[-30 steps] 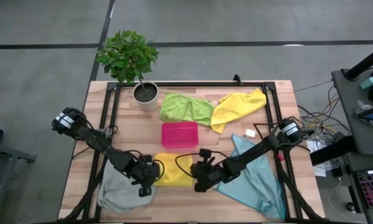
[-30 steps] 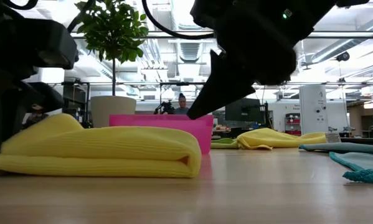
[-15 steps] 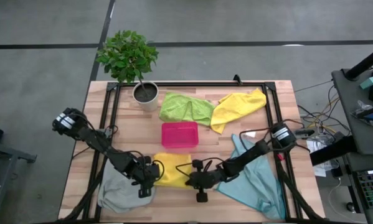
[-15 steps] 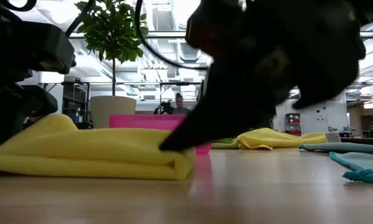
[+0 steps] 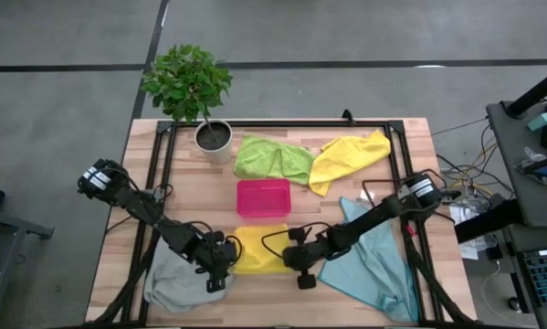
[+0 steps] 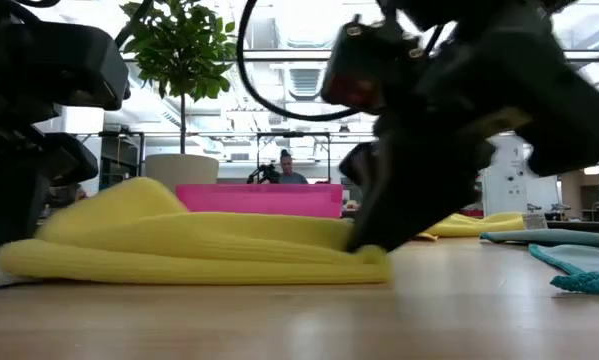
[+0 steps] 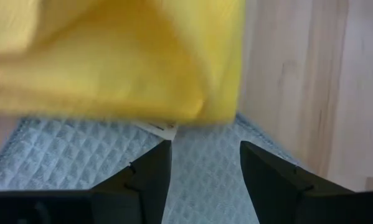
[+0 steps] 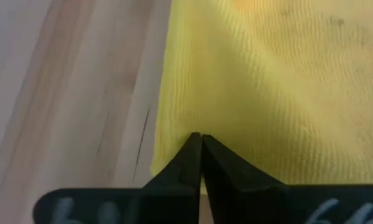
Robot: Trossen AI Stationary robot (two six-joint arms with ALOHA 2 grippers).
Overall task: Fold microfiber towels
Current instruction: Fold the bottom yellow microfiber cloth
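Folded yellow towel (image 5: 255, 251), near centre: soft, light, limp; grab at edge/corner. Left gripper (image 5: 220, 268) fingers apart, empty, over grey towel (image 5: 173, 283). Right gripper (image 5: 291, 259) fingers closed, empty, pressing towel's right edge.

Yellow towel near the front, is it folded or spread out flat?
Folded. The yellow towel lies in doubled layers with a rounded fold, a small neat block from above.

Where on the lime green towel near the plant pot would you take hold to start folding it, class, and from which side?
Take the green towel by its loose edge toward the plant pot, coming straight down from above. It lies crumpled and flat, so only a pinched edge offers a grip. Its other end touches or tucks under the far yellow towel, so that end is probably harder to lift free.
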